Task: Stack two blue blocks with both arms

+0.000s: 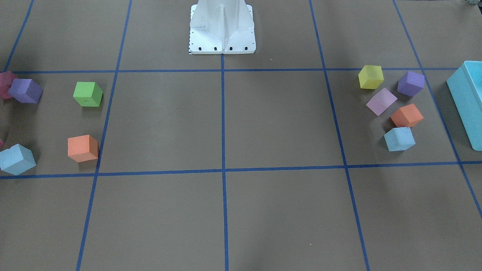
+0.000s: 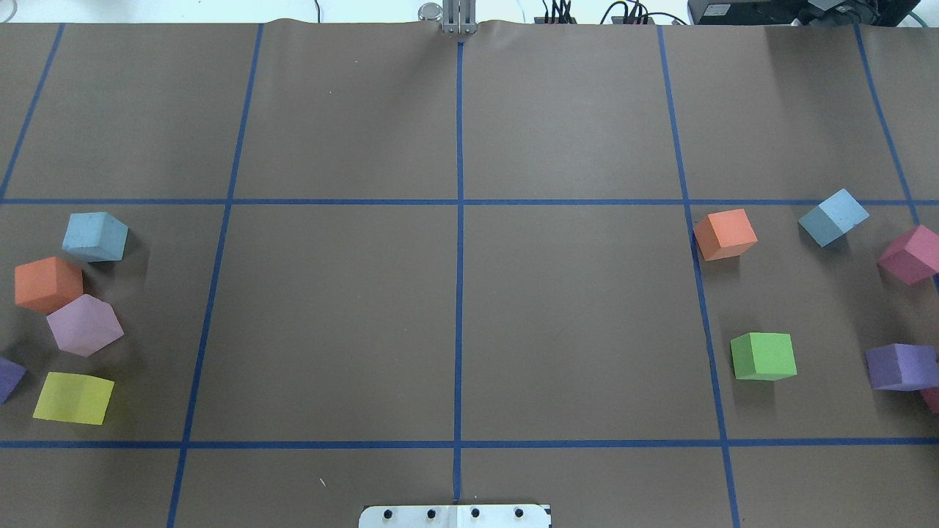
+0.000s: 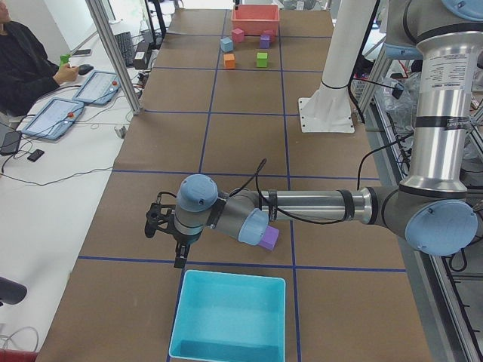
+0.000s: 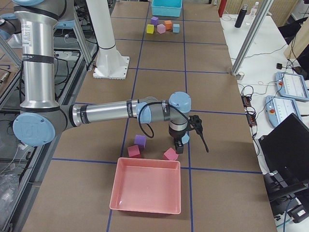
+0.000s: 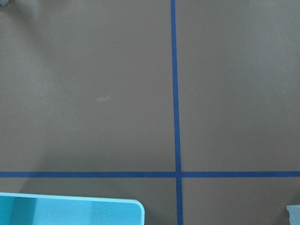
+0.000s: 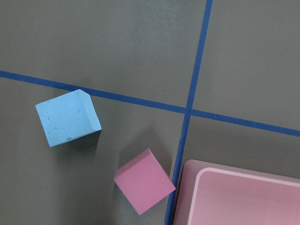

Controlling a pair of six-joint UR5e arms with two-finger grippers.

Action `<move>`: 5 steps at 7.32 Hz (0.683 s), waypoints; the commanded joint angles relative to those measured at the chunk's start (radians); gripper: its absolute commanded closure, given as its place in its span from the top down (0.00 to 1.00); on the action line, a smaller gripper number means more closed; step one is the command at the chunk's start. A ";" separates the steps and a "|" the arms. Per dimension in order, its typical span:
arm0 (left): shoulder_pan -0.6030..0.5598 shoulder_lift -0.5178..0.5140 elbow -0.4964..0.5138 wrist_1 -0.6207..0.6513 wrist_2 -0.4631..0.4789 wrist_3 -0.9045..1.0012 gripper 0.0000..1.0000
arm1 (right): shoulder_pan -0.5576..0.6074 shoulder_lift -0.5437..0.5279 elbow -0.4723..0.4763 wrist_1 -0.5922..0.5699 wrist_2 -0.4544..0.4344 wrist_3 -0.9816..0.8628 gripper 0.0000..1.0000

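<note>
1. You have the left blue block on the table, just beside an orange cube.
2. Right blue block lies near a pink cube, not touching it.
3. Left gripper hangs by the turquoise bin; you can't tell whether it's open or closed.
4. Right gripper hangs by the pink bin; its jaw state is unclear too.

You'll see the blue block is matt, faintly pitted foam. The worktop wears matt brown paper with blue tape lines. On the left arm the tube is smooth satin metal.
</note>
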State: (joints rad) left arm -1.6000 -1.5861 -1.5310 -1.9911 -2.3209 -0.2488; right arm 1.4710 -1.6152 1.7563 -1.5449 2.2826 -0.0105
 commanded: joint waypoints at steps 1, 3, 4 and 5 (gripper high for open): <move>0.000 -0.002 0.000 0.002 0.000 0.000 0.97 | 0.000 -0.020 -0.001 0.031 0.047 0.000 0.99; 0.000 -0.002 0.000 0.002 0.000 0.000 0.97 | 0.000 -0.025 -0.001 0.032 0.048 0.000 0.99; 0.000 -0.002 0.000 0.002 0.000 -0.003 0.97 | 0.000 -0.028 -0.006 0.032 0.048 -0.003 0.99; 0.000 0.000 0.000 0.002 0.000 -0.004 0.97 | 0.000 -0.026 -0.005 0.034 0.048 -0.005 0.99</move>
State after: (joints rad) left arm -1.6000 -1.5874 -1.5309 -1.9896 -2.3209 -0.2509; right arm 1.4711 -1.6411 1.7520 -1.5124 2.3294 -0.0134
